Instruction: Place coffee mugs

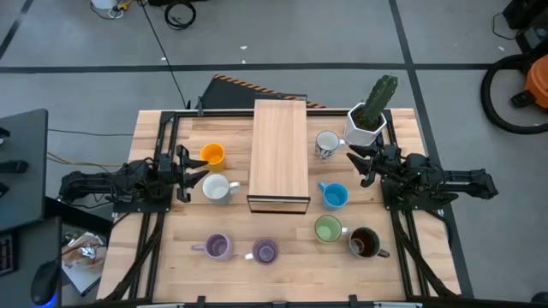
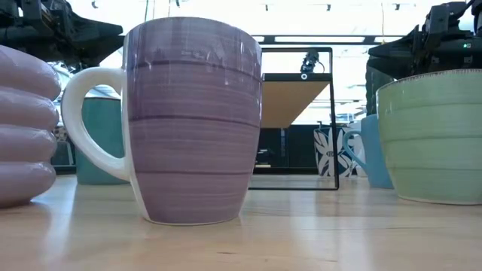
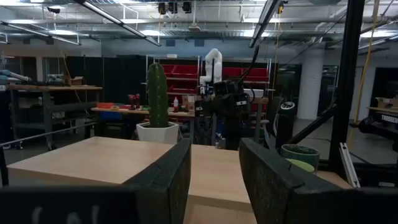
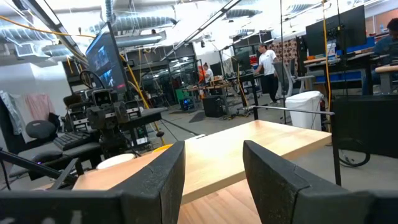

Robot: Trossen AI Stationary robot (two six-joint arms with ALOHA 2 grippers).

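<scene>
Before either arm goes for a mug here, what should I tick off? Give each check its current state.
1. Left gripper open and empty: ok.
2. Right gripper open and empty: ok.
3. All eight mugs upright: ok for the orange mug and white mug nearest the left gripper; the rest look upright too.
4. Wooden box top bare: ok.
5. Cactus pot clear of the right gripper's path: not ok, it stands close beside it.

A robotics lab, as we see it.
Around us: red parts bins (image 3: 233,73), a white robot arm (image 3: 213,64), monitors (image 4: 106,59), workbenches (image 3: 46,89).
</scene>
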